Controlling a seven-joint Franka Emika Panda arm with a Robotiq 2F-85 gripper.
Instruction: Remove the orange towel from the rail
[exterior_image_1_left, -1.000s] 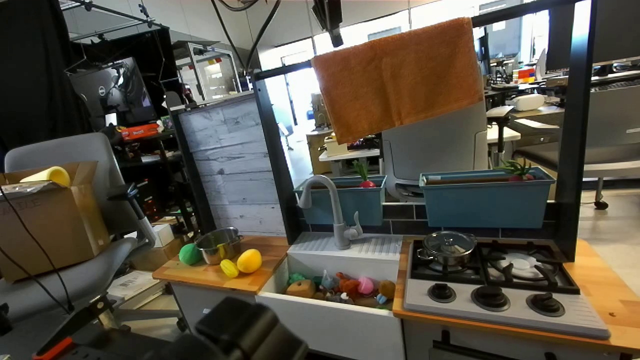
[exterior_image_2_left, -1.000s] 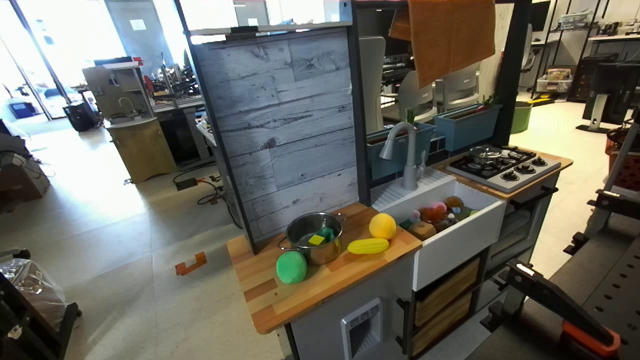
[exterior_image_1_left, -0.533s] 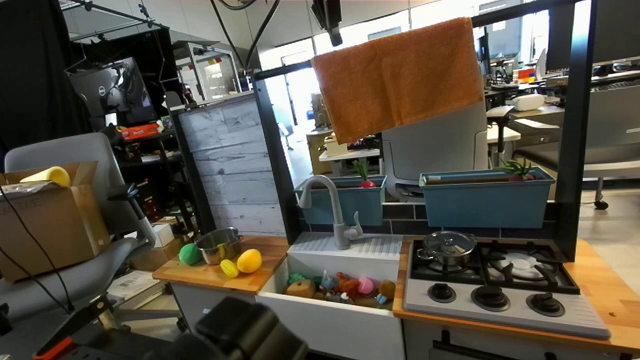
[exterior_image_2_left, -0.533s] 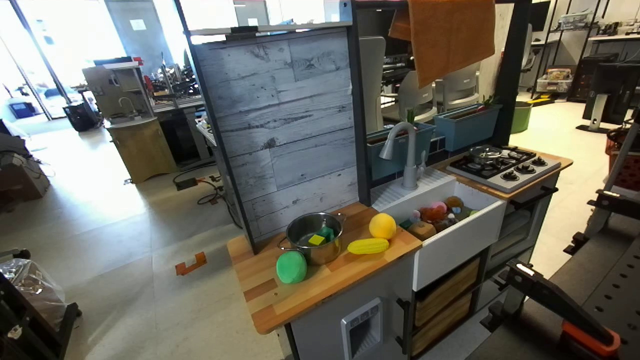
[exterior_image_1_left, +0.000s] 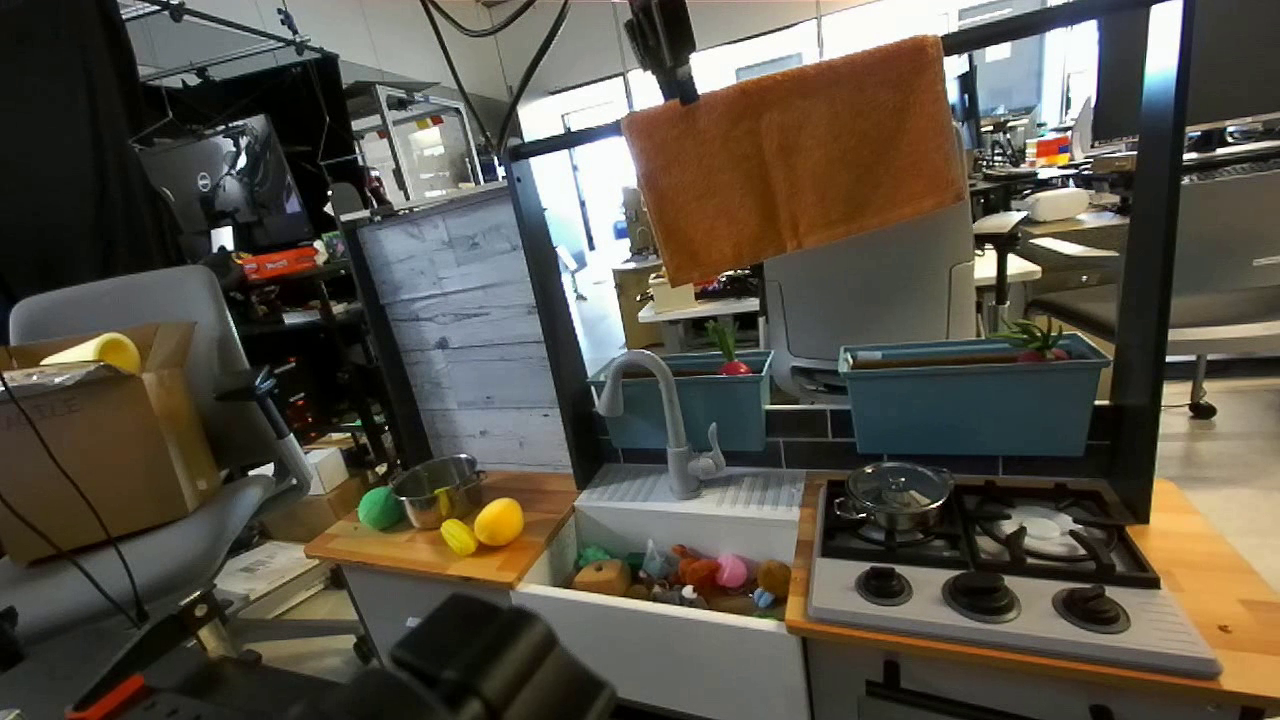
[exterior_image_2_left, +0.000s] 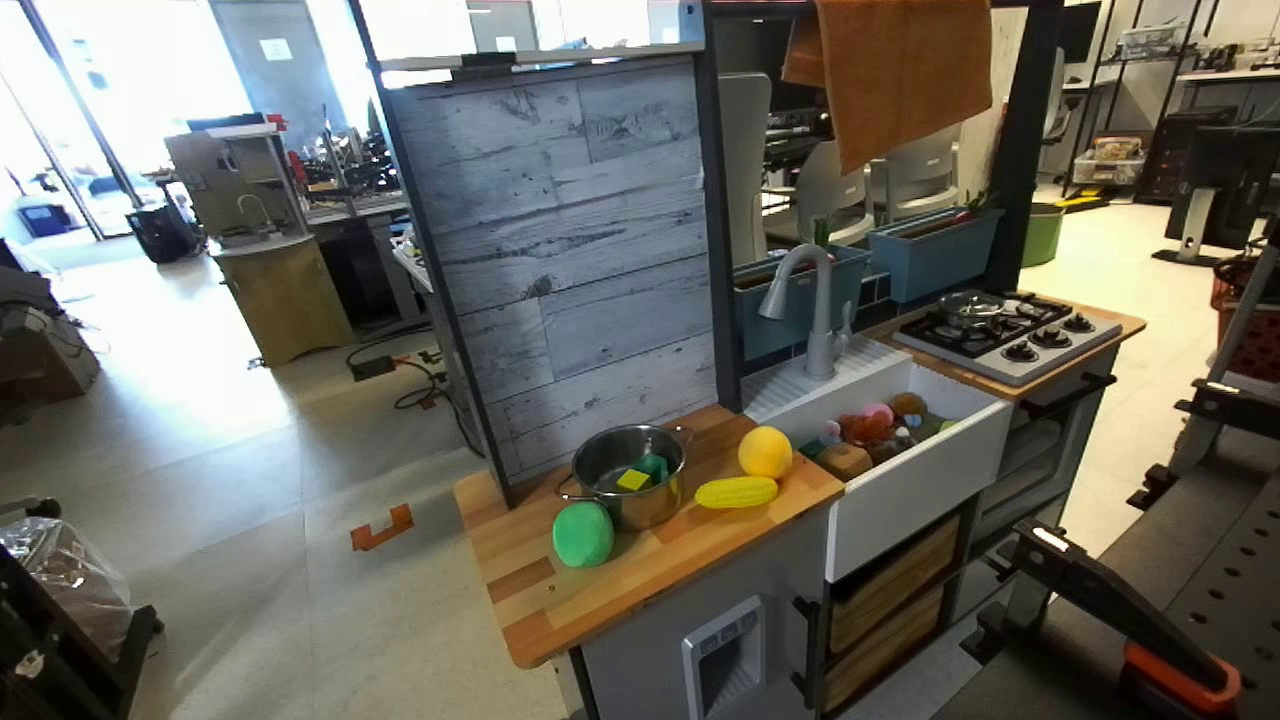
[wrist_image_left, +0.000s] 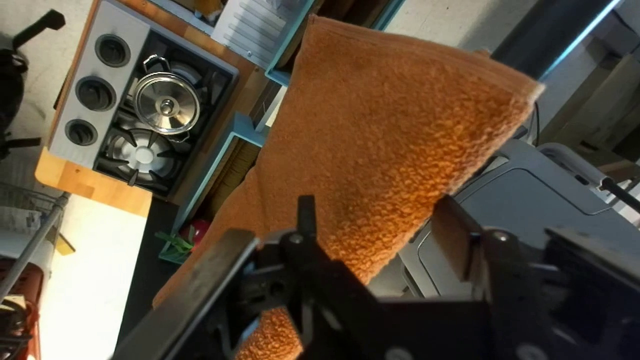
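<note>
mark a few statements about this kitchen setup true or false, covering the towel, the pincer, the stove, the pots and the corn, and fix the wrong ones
1. The orange towel hangs over the rail. True.
2. The pincer is fully shut. False: it stands open in the wrist view.
3. The lidded pot stands on the stove. True.
4. The stove has five knobs. False: it has three.
5. The open pot holds a yellow piece and a green piece. True.
6. The yellow corn lies in the sink. False: it lies on the wooden counter.
</note>
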